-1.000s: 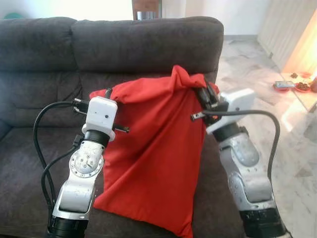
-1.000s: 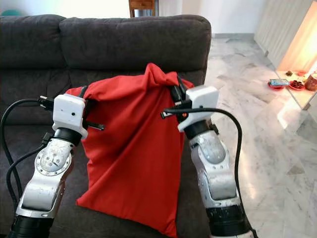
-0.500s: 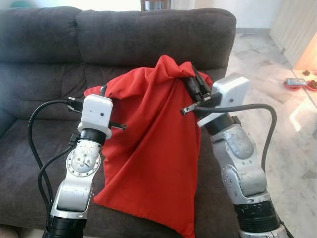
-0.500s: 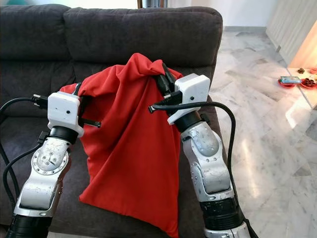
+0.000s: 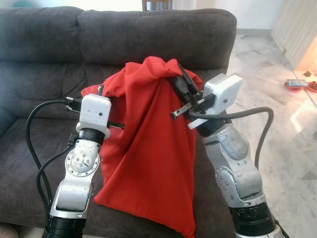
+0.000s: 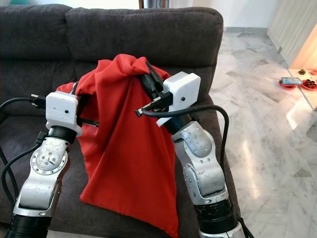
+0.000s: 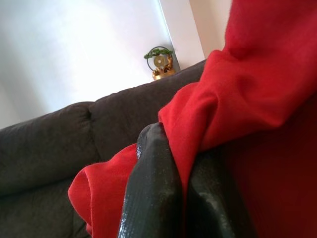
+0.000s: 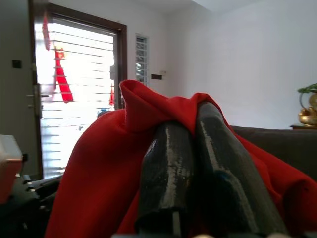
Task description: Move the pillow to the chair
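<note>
Pillow: limp red fabric pillow [image 5: 148, 148], held up by its top edge in front of a dark grey upholstered sofa [image 5: 148, 34]; lower corner hanging down near the front of the seat cushion.
Left end effector [image 5: 101, 90]: clenched on the pillow's upper left corner; red cloth pinched between the two black fingers [image 7: 153, 198], as seen in the left wrist view.
Right end effector [image 5: 181, 82]: clenched on the bunched upper right part of the pillow, higher than the left grip; in the right wrist view, fingers [image 8: 168, 173] pressed together with red cloth folded over their tips.
Pillow shape: top edge gathered into a peak at the right grip, sloping down toward the left grip; body draped in long folds between the two silver arms.
Sofa: back cushions behind the pillow, seat cushion below it.
Floor: pale marbled tiles [image 6: 267, 124] to the right of the sofa.
Background: small gold ornament with green leaves [image 7: 161, 62] behind the sofa back; slatted window [image 8: 79, 89] with red hangings.
</note>
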Robot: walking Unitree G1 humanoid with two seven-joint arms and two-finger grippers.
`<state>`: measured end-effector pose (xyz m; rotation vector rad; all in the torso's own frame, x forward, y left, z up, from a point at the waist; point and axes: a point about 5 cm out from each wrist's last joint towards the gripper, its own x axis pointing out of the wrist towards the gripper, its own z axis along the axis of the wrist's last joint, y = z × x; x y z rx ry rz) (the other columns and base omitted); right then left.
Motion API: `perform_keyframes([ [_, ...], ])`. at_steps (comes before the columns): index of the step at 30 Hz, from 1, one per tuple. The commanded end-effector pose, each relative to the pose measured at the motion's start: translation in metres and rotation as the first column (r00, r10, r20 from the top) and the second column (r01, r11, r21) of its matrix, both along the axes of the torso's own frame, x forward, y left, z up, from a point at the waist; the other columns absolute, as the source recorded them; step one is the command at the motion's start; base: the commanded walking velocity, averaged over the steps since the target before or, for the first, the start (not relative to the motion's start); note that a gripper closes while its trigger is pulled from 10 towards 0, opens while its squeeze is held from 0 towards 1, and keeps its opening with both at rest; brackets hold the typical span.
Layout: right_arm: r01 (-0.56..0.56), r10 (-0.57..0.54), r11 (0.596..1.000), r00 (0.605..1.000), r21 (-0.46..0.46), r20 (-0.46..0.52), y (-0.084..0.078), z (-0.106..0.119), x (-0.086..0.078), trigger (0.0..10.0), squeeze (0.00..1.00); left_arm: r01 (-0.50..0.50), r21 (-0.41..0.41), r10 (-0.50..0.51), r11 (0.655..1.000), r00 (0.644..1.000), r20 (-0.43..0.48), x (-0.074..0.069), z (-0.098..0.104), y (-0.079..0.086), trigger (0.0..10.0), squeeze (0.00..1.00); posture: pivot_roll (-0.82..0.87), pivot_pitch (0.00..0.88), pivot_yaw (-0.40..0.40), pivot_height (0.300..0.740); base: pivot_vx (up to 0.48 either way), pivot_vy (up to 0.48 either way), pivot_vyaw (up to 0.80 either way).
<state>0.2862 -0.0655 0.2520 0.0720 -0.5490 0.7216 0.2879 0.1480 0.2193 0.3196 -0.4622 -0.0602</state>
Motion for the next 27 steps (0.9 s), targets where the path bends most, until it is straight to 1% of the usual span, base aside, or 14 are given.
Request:
perform_keyframes([
  [1,-0.093,0.088,0.995,0.985,0.027,0.146,0.011,0.028,-0.018,10.0,0.00,0.062,0.020,-0.062,0.998,0.998,0.024,-0.001,0.003,-0.012,10.0,0.00,-0.01,0.063,-0.009,0.740,0.000,0.000,0.00],
  [3,-0.082,0.079,0.997,0.989,0.014,0.124,0.011,0.021,-0.016,10.0,0.00,0.066,0.025,-0.066,0.998,0.998,0.022,-0.001,0.003,-0.013,10.0,0.00,-0.01,0.062,-0.009,0.740,0.000,0.000,0.00],
  [5,-0.015,0.017,1.000,0.996,-0.019,0.082,0.006,0.010,-0.009,10.0,0.00,0.080,0.029,-0.081,0.996,0.997,0.010,-0.001,0.001,-0.015,10.0,0.00,-0.01,0.063,-0.008,0.740,0.000,0.000,0.00],
  [6,-0.015,0.017,1.000,0.996,-0.019,0.082,0.006,0.010,-0.009,10.0,0.00,0.080,0.029,-0.081,0.996,0.997,0.010,-0.001,0.001,-0.015,10.0,0.00,-0.01,0.063,-0.008,0.740,0.000,0.000,0.00],
  [7,0.095,-0.093,0.993,0.995,-0.066,0.028,-0.005,-0.005,0.003,10.0,0.00,0.100,0.034,-0.100,0.994,0.995,-0.011,-0.002,-0.003,-0.017,10.0,0.00,-0.01,0.062,-0.008,0.740,0.000,0.000,0.00],
  [8,0.128,-0.128,0.989,0.992,-0.080,0.012,-0.009,-0.010,0.006,10.0,0.00,0.106,0.034,-0.105,0.994,0.994,-0.017,-0.002,-0.004,-0.018,10.0,0.00,-0.01,0.062,-0.008,0.740,0.000,0.000,0.00],
  [10,0.171,-0.175,0.981,0.984,-0.088,-0.041,-0.017,-0.020,0.011,10.0,0.00,0.108,0.038,-0.107,0.993,0.994,-0.030,-0.002,-0.007,-0.019,10.0,0.00,-0.01,0.064,-0.006,0.740,0.000,0.000,0.00],
  [13,0.207,-0.218,0.969,0.973,-0.133,-0.073,-0.023,-0.031,0.015,10.0,0.00,0.115,0.046,-0.113,0.992,0.993,-0.047,-0.002,-0.011,-0.020,10.0,0.00,-0.01,0.066,-0.005,0.740,0.000,0.000,0.00],
  [16,0.192,-0.208,0.969,0.974,-0.157,-0.092,-0.019,-0.038,0.013,10.0,0.00,0.145,0.053,-0.141,0.988,0.987,-0.072,-0.003,-0.014,-0.024,10.0,0.00,-0.01,0.069,-0.002,0.740,0.000,0.000,0.00],
  [20,0.169,-0.189,0.971,0.977,-0.171,-0.104,-0.015,-0.041,0.011,10.0,0.00,0.187,0.060,-0.180,0.980,0.978,-0.106,-0.004,-0.019,-0.029,10.0,0.00,-0.01,0.071,-0.001,0.740,0.000,0.000,0.00],
  [21,0.164,-0.184,0.970,0.977,-0.179,-0.105,-0.014,-0.042,0.011,10.0,0.00,0.218,0.067,-0.208,0.974,0.969,-0.135,-0.005,-0.023,-0.032,10.0,0.00,-0.01,0.072,-0.001,0.740,0.000,0.000,0.00],
  [23,0.158,-0.182,0.967,0.977,-0.199,-0.107,-0.012,-0.045,0.010,10.0,0.00,0.284,0.114,-0.259,0.952,0.946,-0.196,-0.008,-0.033,-0.040,10.0,0.00,-0.01,0.072,-0.001,0.740,0.000,0.000,0.00],
  [24,0.157,-0.182,0.966,0.977,-0.206,-0.107,-0.011,-0.046,0.010,10.0,0.00,0.302,0.129,-0.271,0.945,0.939,-0.211,-0.009,-0.036,-0.042,10.0,0.00,-0.01,0.072,-0.001,0.740,0.000,0.000,0.00],
  [27,0.155,-0.184,0.961,0.976,-0.230,-0.112,-0.011,-0.048,0.010,10.0,0.00,0.317,0.137,-0.280,0.939,0.931,-0.234,-0.011,-0.042,-0.045,10.0,0.00,-0.01,0.075,-0.002,0.740,0.000,0.000,0.00],
])
